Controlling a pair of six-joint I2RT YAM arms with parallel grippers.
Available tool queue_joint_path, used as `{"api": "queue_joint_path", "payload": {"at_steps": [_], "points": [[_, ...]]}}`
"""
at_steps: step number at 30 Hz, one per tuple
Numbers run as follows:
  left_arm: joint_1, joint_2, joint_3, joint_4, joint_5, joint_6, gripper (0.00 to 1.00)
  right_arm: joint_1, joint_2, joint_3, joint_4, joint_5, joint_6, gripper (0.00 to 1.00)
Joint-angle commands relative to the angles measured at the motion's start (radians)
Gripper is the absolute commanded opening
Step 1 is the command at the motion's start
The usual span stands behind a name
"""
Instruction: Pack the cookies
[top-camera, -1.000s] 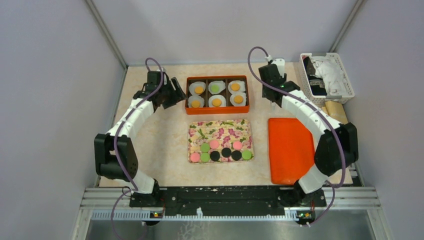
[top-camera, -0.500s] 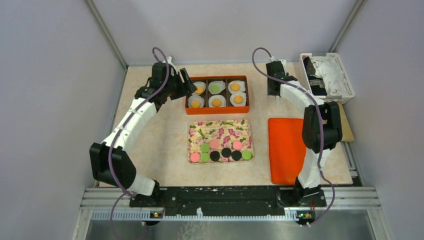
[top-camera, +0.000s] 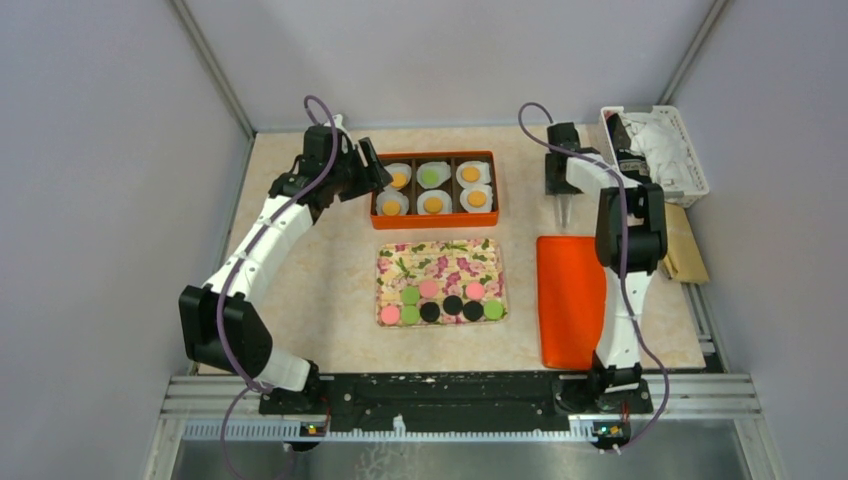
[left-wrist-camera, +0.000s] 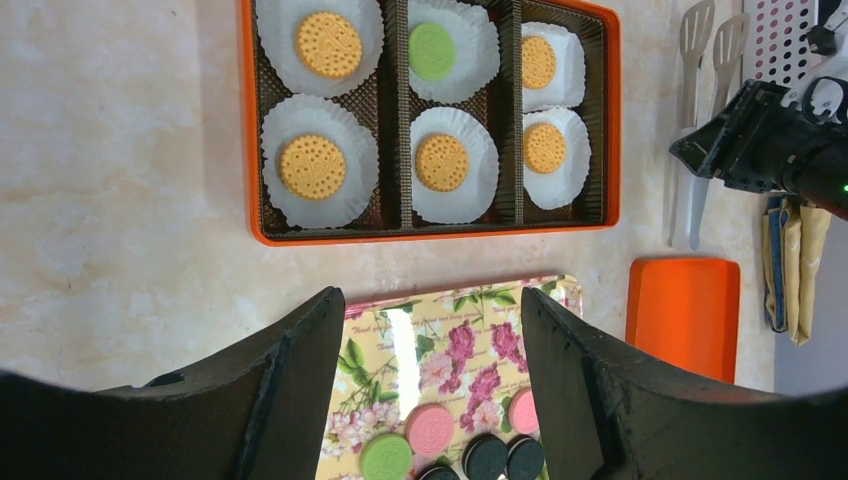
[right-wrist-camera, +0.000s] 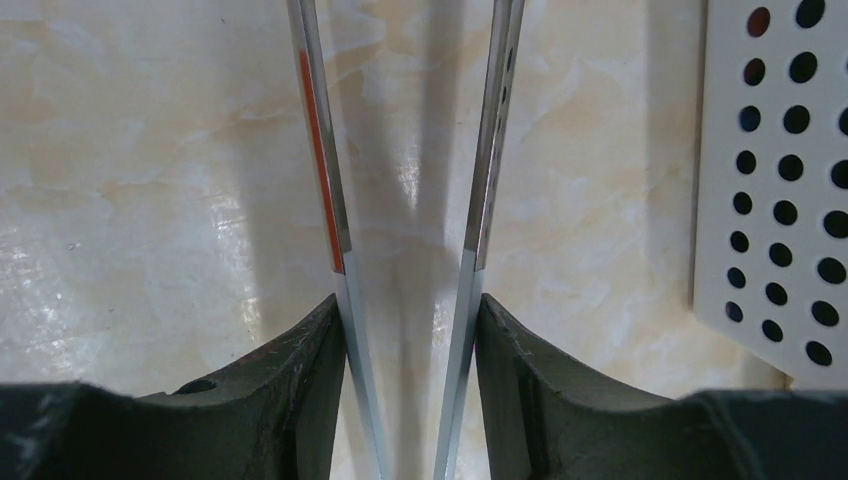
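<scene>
Several cookies (top-camera: 440, 305) in pink, green and black lie in two rows on the near part of the floral tray (top-camera: 440, 258). In the left wrist view I see a pink one (left-wrist-camera: 430, 428) on that tray (left-wrist-camera: 470, 320). The orange box (top-camera: 434, 221) behind it holds orange cookies (left-wrist-camera: 312, 166) and one green cookie (left-wrist-camera: 432, 50) in white paper cups. My left gripper (top-camera: 372, 172) hovers open and empty at the box's left end (left-wrist-camera: 432, 300). My right gripper (top-camera: 560, 188) is shut on metal tongs (right-wrist-camera: 325, 150), which lie nearly flat along the table (right-wrist-camera: 408, 305).
An orange lid (top-camera: 570, 300) lies flat right of the floral tray. A white perforated basket (top-camera: 655, 155) stands at the back right, close to the tongs (right-wrist-camera: 780, 180). Folded cloth (top-camera: 685, 250) lies beside the right arm.
The left gripper rose a little at the box's left end, then held still. The right arm lowered the tongs close to the table.
</scene>
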Motion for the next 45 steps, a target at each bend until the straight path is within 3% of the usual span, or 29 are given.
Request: {"api": "queue_joint_path", "payload": {"at_steps": [1,8,14,18,22,25,31,40,45], "points": [[-0.004,0.006,0.017,0.017,-0.007,0.011,0.72,-0.013,0.037,0.096,-0.026,-0.015,-0.012,0.46],[-0.007,0.008,0.014,0.017,-0.021,0.011,0.72,-0.024,0.113,0.198,-0.074,0.007,-0.002,0.46],[-0.008,0.013,0.000,0.020,-0.027,0.023,0.72,-0.026,0.115,0.179,-0.064,0.011,0.016,0.49],[-0.011,0.015,-0.010,0.024,-0.015,0.029,0.72,-0.026,0.103,0.176,-0.049,-0.007,0.019,0.54],[-0.014,0.000,-0.024,0.048,-0.003,0.047,0.72,-0.025,0.079,0.167,-0.036,-0.022,0.026,0.68],[-0.016,-0.016,-0.035,0.065,-0.006,0.052,0.73,-0.025,0.052,0.152,-0.016,-0.040,0.030,0.71],[-0.020,-0.027,-0.052,0.076,-0.003,0.053,0.73,-0.024,-0.037,0.119,0.022,-0.089,0.042,0.71],[-0.039,-0.012,-0.070,0.095,0.002,0.049,0.73,-0.018,-0.302,-0.084,0.113,-0.171,0.108,0.71],[-0.061,0.000,-0.077,0.097,0.000,0.044,0.73,0.044,-0.415,-0.175,0.020,-0.145,0.161,0.69]]}}
